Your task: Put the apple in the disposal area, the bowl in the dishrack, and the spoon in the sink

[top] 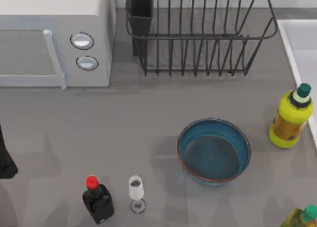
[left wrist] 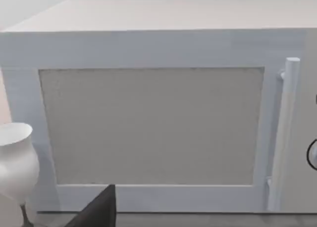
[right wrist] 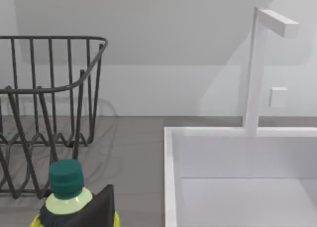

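The bowl point(top: 214, 151) sits upright on the surface point(top: 148, 123), in front of the dishrack point(top: 198, 33), untouched. Judged rigid, light and smooth-walled; its thin rim offers the best pinch point. Whether either tool is spread or pressed together cannot be told.

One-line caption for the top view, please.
Blue bowl sits upright on the grey table in front of the empty dishrack, sink at right.
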`<move>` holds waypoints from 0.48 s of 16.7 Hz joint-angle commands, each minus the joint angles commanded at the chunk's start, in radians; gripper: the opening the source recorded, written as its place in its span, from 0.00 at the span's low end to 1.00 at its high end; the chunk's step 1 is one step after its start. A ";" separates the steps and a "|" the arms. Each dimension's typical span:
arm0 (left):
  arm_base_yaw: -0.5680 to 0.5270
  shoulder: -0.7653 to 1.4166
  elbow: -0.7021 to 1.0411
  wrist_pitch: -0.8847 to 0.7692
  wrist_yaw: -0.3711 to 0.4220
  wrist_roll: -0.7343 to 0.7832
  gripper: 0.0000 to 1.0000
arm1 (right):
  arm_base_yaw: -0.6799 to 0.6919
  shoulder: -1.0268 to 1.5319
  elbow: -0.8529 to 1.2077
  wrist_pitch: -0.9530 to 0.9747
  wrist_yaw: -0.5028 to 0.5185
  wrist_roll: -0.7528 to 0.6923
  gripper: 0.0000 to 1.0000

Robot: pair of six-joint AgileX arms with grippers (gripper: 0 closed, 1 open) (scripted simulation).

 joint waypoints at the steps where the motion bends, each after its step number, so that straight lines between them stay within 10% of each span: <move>1: -0.005 -0.009 -0.001 0.005 0.001 -0.014 1.00 | 0.000 0.000 0.000 0.000 0.000 0.000 1.00; 8: -0.007 -0.011 -0.001 0.006 0.002 -0.018 1.00 | 0.003 0.011 0.010 -0.009 0.001 0.004 1.00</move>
